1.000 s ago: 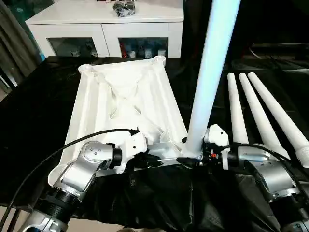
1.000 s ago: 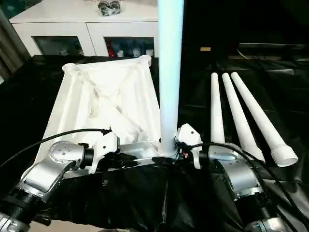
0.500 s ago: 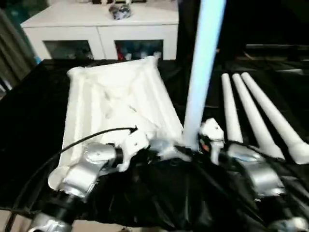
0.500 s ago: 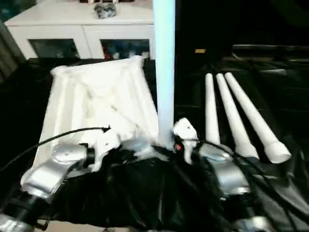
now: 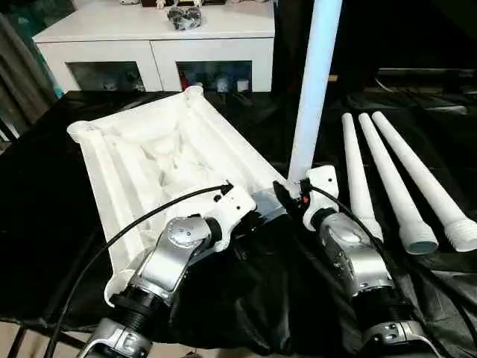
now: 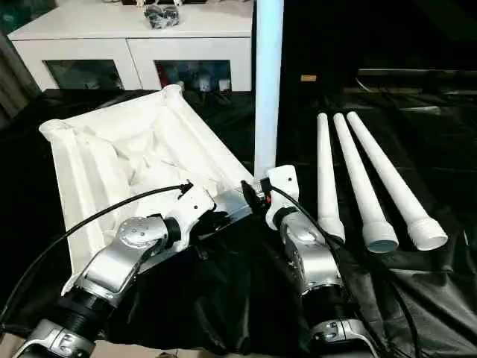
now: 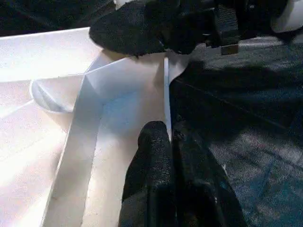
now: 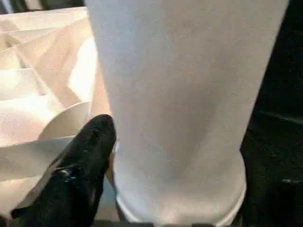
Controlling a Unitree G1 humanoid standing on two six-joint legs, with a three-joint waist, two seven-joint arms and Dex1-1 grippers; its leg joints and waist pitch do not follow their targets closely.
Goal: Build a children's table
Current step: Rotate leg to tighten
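Note:
The white tabletop (image 5: 149,160) lies underside up on the black cloth, turned at an angle with its far end toward the left. One white leg (image 5: 316,82) stands upright in the near right corner socket. My left gripper (image 5: 258,214) is shut on the thin rim (image 7: 165,94) of the tabletop's near edge, just left of that corner. My right gripper (image 5: 289,195) sits at the foot of the upright leg (image 8: 180,94), reaching in from the right. Three more legs (image 5: 391,179) lie side by side on the cloth to the right.
A white cabinet (image 5: 160,45) with glass doors stands behind the table, a small dark object (image 5: 182,15) on top. Rumpled black cloth (image 5: 253,298) covers the work surface up to its near edge. A black cable (image 5: 127,231) loops over my left forearm.
The tabletop has swung round, its far end going left, with the leg still upright in its corner. Both forearms have turned to point more forward. The camera has shifted a little too.

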